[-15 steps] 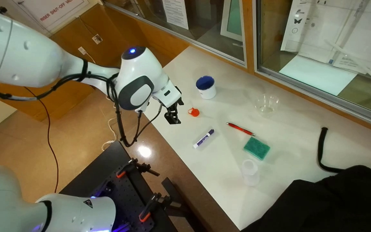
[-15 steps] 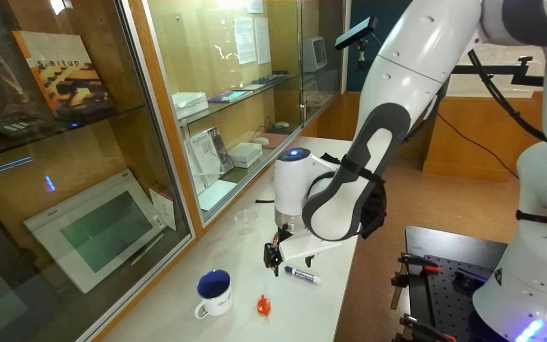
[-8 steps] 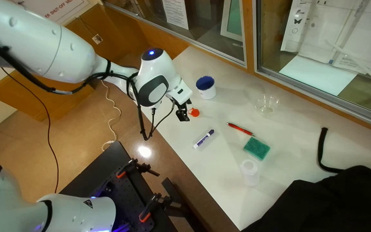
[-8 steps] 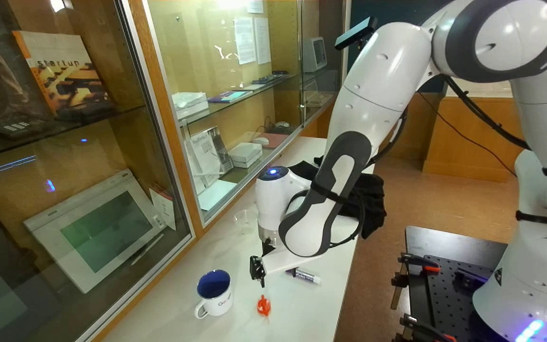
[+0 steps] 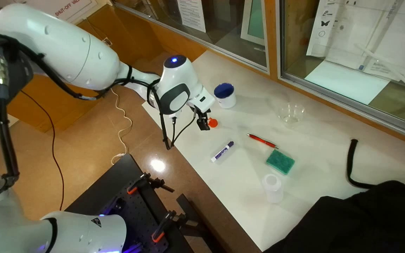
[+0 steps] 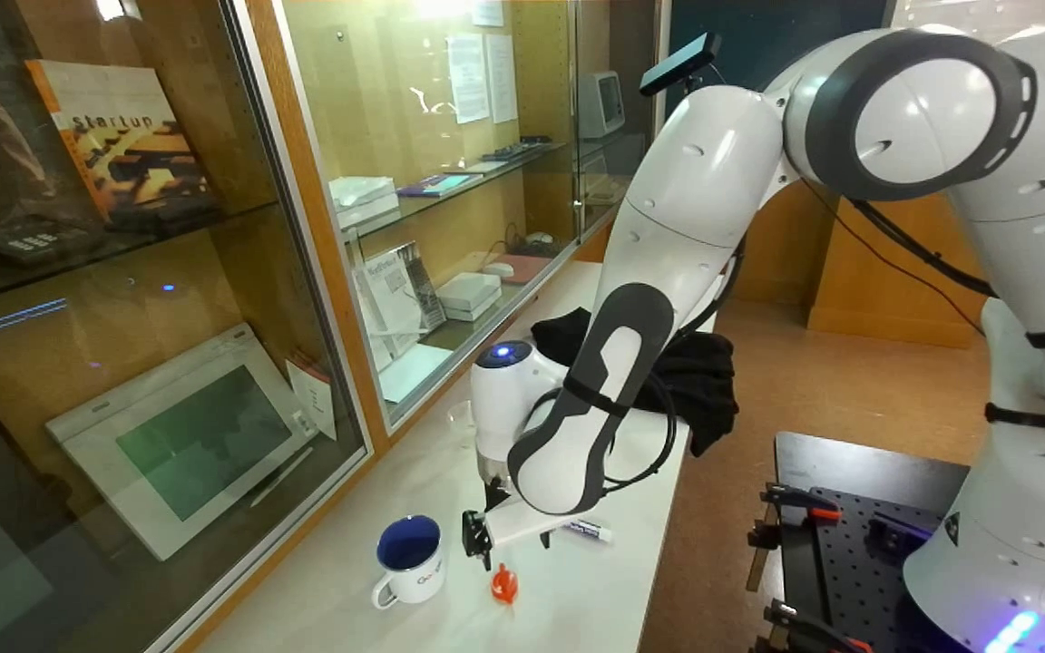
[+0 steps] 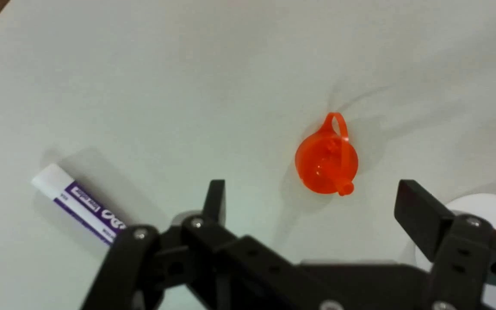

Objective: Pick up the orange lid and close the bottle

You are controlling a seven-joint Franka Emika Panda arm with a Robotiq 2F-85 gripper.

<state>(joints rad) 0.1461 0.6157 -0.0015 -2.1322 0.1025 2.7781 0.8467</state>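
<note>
Counter (image 5: pixel 237 175), in an exterior view: orange lid (image 5: pixel 213 122) lies toward the short end edge; the bottle (image 5: pixel 273 189), nearer the long robot-side edge, might tip if capped off-centre. In an exterior view, a mug (image 6: pixel 411 562) stands between lid and long back edge. Wrist view: the gripper (image 7: pixel 312 202) is spread, lid ahead of its fingertips; one finger overlaps the mug, so descending might knock it; closing early could skid the lid.

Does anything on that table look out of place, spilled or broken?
No spill or damage shows. The black cloth looks out of place: it's heaped on the table, hanging over the edge, a strap apparently trailing from it.
</note>
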